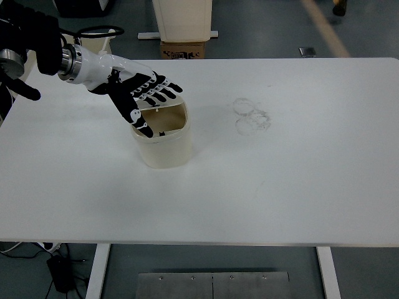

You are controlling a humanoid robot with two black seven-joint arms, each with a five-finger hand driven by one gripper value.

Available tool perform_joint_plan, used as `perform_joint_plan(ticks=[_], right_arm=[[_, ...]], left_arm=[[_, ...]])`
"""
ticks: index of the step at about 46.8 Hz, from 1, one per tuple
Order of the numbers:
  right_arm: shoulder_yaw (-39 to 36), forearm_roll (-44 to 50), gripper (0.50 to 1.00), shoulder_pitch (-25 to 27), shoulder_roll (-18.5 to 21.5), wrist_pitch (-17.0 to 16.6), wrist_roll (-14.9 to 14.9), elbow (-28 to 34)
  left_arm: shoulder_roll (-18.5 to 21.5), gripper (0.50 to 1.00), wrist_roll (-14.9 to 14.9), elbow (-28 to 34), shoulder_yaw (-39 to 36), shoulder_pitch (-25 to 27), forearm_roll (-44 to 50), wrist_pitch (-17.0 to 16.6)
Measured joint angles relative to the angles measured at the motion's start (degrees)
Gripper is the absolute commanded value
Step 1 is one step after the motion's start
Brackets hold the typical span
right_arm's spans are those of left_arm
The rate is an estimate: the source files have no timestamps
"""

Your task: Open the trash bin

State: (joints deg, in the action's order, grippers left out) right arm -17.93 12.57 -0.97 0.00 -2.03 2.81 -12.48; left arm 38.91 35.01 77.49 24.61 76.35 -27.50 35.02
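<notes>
A big white table [280,187] fills most of the view, and a gray floor shows past its far edge. On the floor behind the table stand a tall cream bin [182,18] on a brown cardboard box [184,50]. A stripe of light tape [324,28] runs across the floor near the far right. Under the near edge of the table a gray metal plate [212,285] lies on the floor, and a black cable box [60,272] sits near the left table leg.

The trash bin [165,146] is small and cream colored. It stands on the left half of the table, closer to the far edge than to the near edge. Its top is open, and you can see down into the hollow inside. No lid covers the hole.

The left hand [138,94] comes in from the far left corner on a black arm with a white wrist. It hangs over the far left part of the bin's rim. Its fingers [163,91] are spread out flat and point to the right, and they hold nothing. The thumb [138,121] points down toward the near left side of the rim. I cannot tell if the thumb touches the rim.

Some faint gray ring marks [252,116] are drawn on the table to the right of the bin, well apart from it.
</notes>
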Motion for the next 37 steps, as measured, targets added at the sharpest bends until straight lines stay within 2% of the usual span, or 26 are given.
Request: perform_joint_plan(ticks=[7, 17, 32, 37], right_arm=[[0.0, 0.0, 0.993, 0.0, 0.0, 0.0, 0.0, 0.0], [0.0, 0.0, 0.993, 0.0, 0.0, 0.0, 0.0, 0.0], [0.0, 0.0, 0.993, 0.0, 0.0, 0.0, 0.0, 0.0], [0.0, 0.0, 0.991, 0.0, 0.0, 0.0, 0.0, 0.0]], left_arm=[[0.7, 1.000, 0.0, -0.8, 2.4, 1.5, 1.0, 0.0], [-0.1, 1.000, 0.0, -8.0, 10.4, 1.5, 3.3, 0.0], [3.0, 1.000, -0.1, -9.7, 15.6, -3.5, 9.9, 0.0], [2.9, 1.000, -3.7, -10.3, 19.9, -6.5, 10.5, -4.5]])
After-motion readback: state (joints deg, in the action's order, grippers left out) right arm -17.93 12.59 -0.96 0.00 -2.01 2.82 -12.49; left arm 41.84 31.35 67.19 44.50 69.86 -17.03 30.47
